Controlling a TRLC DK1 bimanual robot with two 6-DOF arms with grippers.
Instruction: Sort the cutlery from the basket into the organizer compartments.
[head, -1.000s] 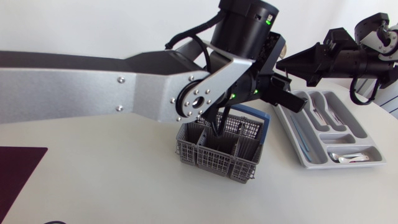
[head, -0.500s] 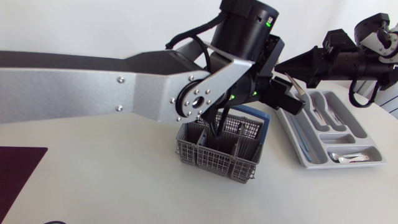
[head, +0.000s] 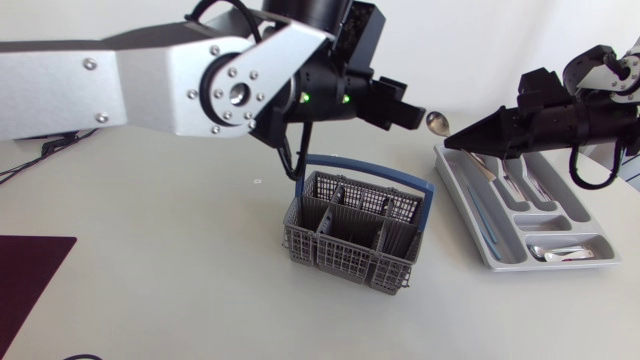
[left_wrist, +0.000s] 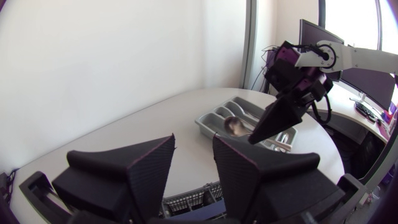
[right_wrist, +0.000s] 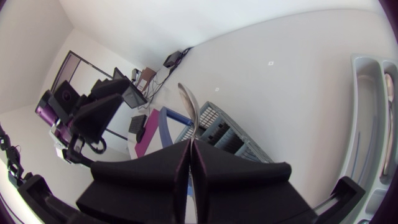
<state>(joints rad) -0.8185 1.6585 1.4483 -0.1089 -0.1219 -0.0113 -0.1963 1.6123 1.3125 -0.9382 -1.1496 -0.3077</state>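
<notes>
R gripper (right_wrist: 189, 148): fingers are pressed tight on 1 spoon (head: 437, 122). Its bowl is seen sticking out past the tips, in the air just off the far corner of the organizer (head: 478, 232). L gripper (left_wrist: 194, 163): fingers are spread apart w/ nothing between. It is raised beyond the basket (head: 345, 258), facing the R one. Counted: 1 grey basket w/ blue handle, 1 grey organizer, several cutlery pcs (head: 560, 253) laid in its compartments; exact no. can't be told. All is set on 1 white table (head: 170, 270).
</notes>
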